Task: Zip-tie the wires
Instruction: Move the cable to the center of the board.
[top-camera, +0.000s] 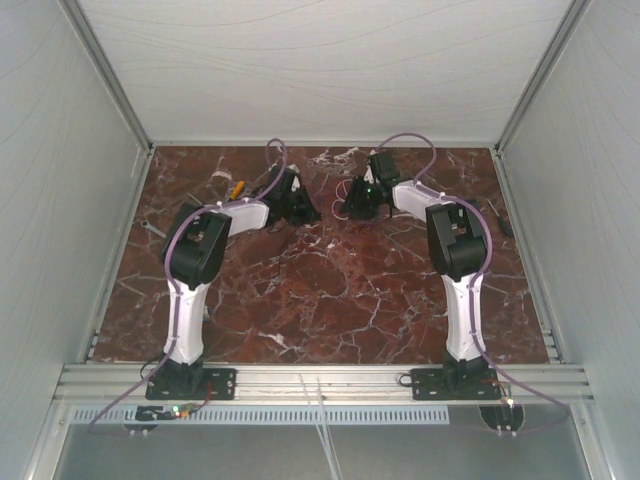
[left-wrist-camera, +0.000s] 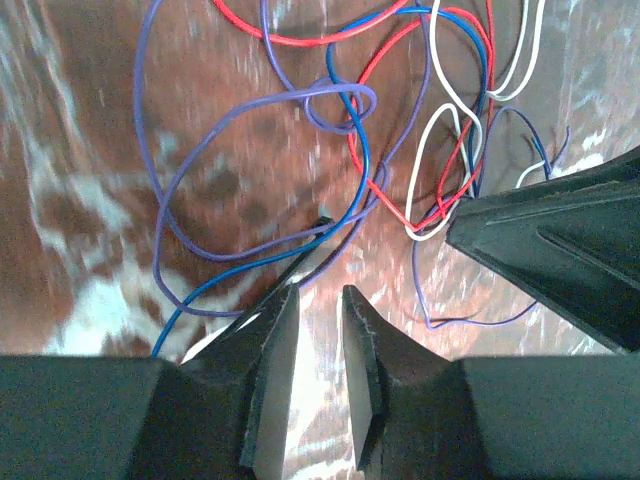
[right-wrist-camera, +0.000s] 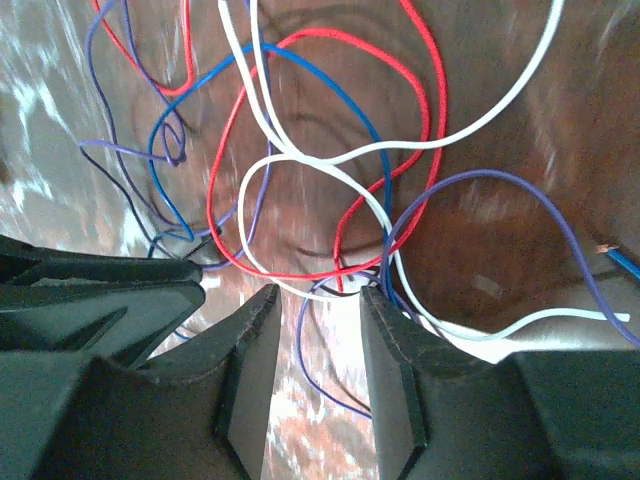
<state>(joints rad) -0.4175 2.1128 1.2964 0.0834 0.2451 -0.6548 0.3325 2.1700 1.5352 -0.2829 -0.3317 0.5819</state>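
The wires (top-camera: 339, 208) lie as a loose tangle of thin red, blue, white and purple strands on the marble table, between my two grippers at the far middle. In the left wrist view the wires (left-wrist-camera: 330, 92) spread just ahead of my left gripper (left-wrist-camera: 318, 292). It is open by a narrow gap with nothing between the fingers. A thin black strip (left-wrist-camera: 312, 233) lies by its left fingertip. In the right wrist view the wires (right-wrist-camera: 290, 152) lie in front of my right gripper (right-wrist-camera: 320, 295). It is open, and a purple strand runs loosely through the gap, unclamped.
An orange-handled tool (top-camera: 237, 187) lies on the table behind the left arm. The right gripper's finger (left-wrist-camera: 560, 250) shows close at the right of the left wrist view. The left gripper (right-wrist-camera: 90, 290) shows at the left of the right wrist view. White walls enclose the table on three sides.
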